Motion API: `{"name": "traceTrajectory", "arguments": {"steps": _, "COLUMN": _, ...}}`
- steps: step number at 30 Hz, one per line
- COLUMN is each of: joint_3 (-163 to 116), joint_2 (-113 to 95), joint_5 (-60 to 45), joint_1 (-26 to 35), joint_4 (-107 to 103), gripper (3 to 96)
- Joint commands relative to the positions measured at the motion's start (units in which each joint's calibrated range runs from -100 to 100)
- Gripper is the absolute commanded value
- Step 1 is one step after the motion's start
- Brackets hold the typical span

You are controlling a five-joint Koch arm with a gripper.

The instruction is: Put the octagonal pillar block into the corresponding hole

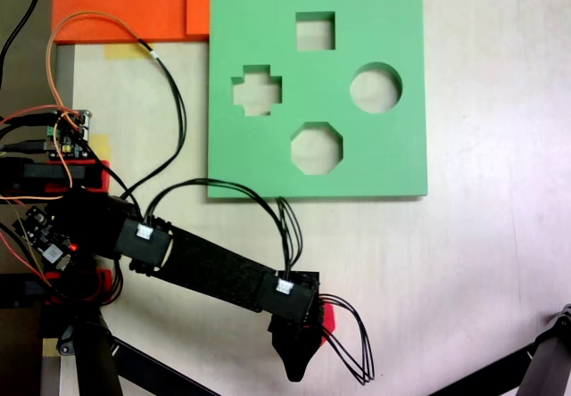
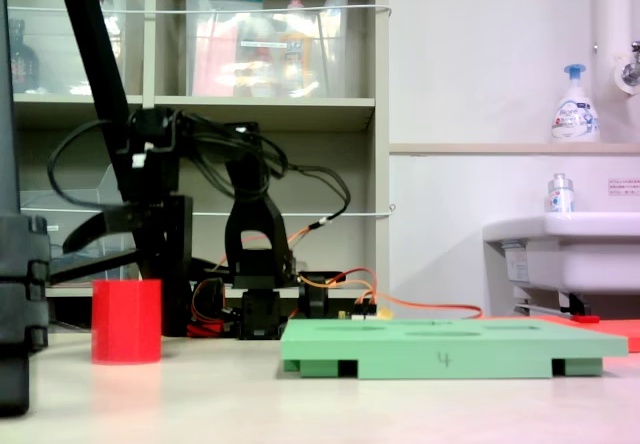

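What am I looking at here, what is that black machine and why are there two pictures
It is a small black robot arm on a pale table, filmed by two cameras at once. The first exterior view looks straight down; the second exterior view looks across the table from the side. The gripper hangs over a red eight-sided foam block, mostly covering it from above. From the side it sits above the block, open, holding nothing yet. Nearby lies a flat green foam board with four cutouts: square, cross, round and an eight-sided hole matching the block.
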Motion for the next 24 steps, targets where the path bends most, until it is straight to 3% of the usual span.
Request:
{"name": "traceTrajectory", "arguments": {"steps": 1, "joint_3": 4.8, "joint_2": 3.4, "joint_5": -0.7, "joint_1": -0.4, "joint_4": -2.9, "gripper": 92.1}}
{"name": "traceTrajectory", "arguments": {"steps": 9, "joint_3": 4.8, "joint_2": 7.8, "joint_5": -1.2, "joint_1": -0.4, "joint_4": -1.4, "gripper": 89.1}}
{"name": "traceTrajectory", "arguments": {"steps": 21, "joint_3": 4.6, "joint_2": 7.7, "joint_5": -1.6, "joint_1": -0.6, "joint_4": -1.4, "gripper": 47.3}}
{"name": "traceTrajectory", "arguments": {"steps": 24, "joint_3": 4.1, "joint_2": 7.4, "joint_5": -1.8, "joint_1": -0.6, "joint_4": -1.5, "gripper": 43.8}}
